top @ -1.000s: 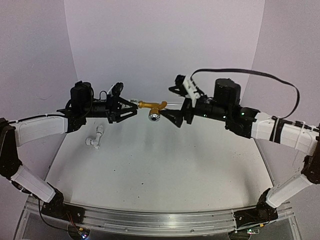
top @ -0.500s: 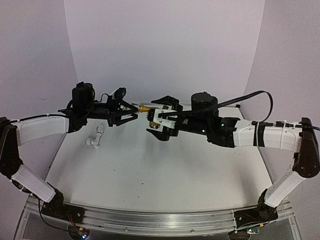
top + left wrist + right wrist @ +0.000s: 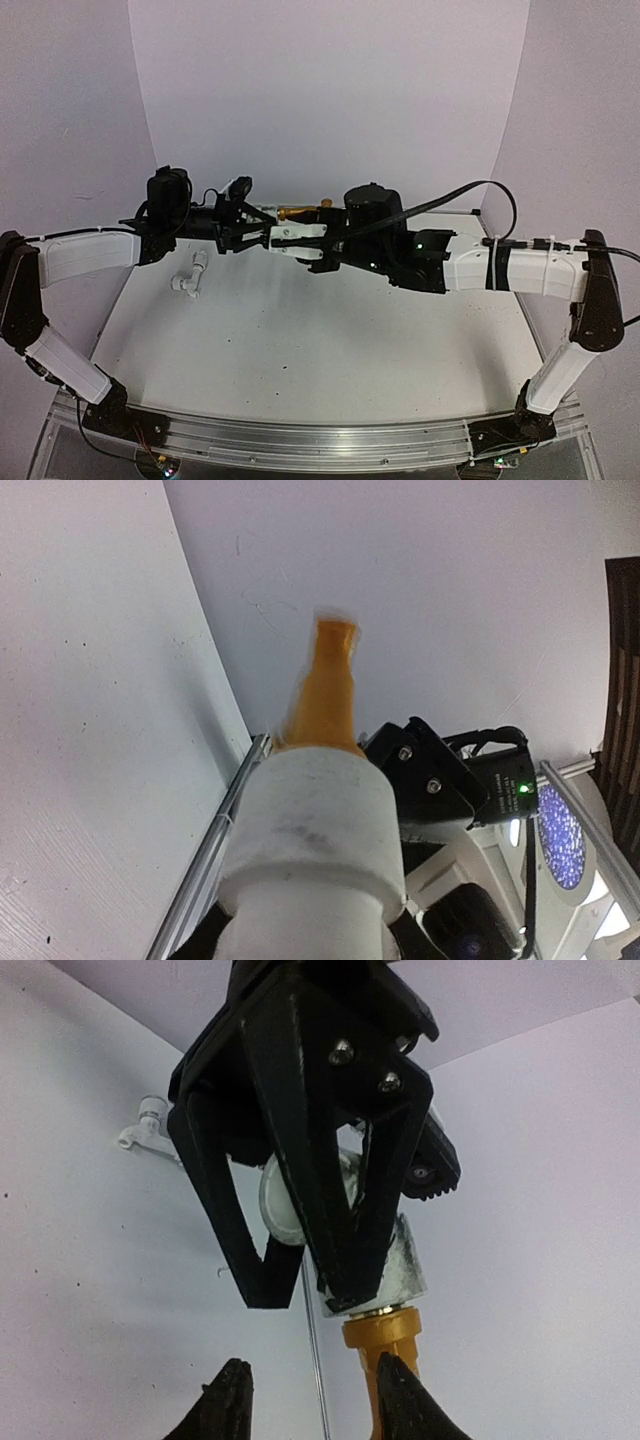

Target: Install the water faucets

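Holding a stubby white cylindrical pipe fitting [image 3: 310,830] in the air with my left fingers [image 3: 262,226]. The two black fingers are clamped on its body, one on each side, above the far part of the white tabletop [image 3: 320,340].

The yellow-gold metal faucet [image 3: 325,690] sticks out of the fitting's far end, in line with it. Its gold collar sits right against the fitting's rim. I cannot tell how deep it is seated. Its tip is blurred in the left wrist view. From above, fitting and faucet lie roughly level, and the faucet points toward my right arm.

My right fingers [image 3: 312,1402] are apart, with a clear gap between the tips. They face my left fingers head-on, close in. In the right wrist view the gold stem runs down to one tip and is partly covered by it. Contact there cannot be judged.

The white plastic faucet [image 3: 190,273] lies on its side on the tabletop at the left, near my left wrist. It is well apart from the raised pair and touched by neither set of fingers.
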You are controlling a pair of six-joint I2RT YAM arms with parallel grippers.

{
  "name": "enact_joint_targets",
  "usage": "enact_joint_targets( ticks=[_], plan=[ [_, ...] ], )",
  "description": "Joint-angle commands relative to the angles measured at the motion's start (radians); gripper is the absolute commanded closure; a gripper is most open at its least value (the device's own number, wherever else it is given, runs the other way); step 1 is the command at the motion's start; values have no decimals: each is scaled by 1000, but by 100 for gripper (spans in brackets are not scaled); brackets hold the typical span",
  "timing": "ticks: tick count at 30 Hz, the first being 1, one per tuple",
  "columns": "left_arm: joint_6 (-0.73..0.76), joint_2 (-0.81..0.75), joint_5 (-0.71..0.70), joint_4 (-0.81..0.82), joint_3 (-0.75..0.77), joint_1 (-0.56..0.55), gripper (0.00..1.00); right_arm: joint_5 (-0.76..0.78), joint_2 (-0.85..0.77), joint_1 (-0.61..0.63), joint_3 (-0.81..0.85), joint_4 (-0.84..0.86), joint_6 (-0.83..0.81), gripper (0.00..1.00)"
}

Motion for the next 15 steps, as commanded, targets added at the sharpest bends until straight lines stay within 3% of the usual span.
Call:
enact_joint_targets(
  ticks=[1, 5, 7, 8, 9, 10, 11, 12, 15],
  plan=[
    [171, -44, 42, 64, 25, -12, 100, 43, 11, 7, 83, -105, 163, 77],
    [403, -107, -28, 62, -19, -13, 100, -172, -29, -1, 118, -205, 378, 89],
    [534, -141, -105, 56, -38, -11, 100, -391, -49, -32, 133, -226, 605, 95],
    [560, -148, -124, 55, -41, -11, 100, -418, -54, -44, 137, -228, 667, 95],
    [561, -147, -162, 49, -32, -8, 100, -567, -58, -66, 148, -229, 786, 91],
    [497, -131, -162, 21, -5, 3, 100, -631, -67, -76, 149, -227, 855, 74],
    [450, -100, -144, 9, 36, 17, 100, -666, -75, -79, 145, -228, 866, 64],
    [327, -46, -67, -5, 93, 27, 100, -675, -96, -79, 129, -230, 861, 49],
    [89, 57, 110, -8, 180, 34, 100, -574, -178, -78, 55, -235, 688, 21]
  ],
)
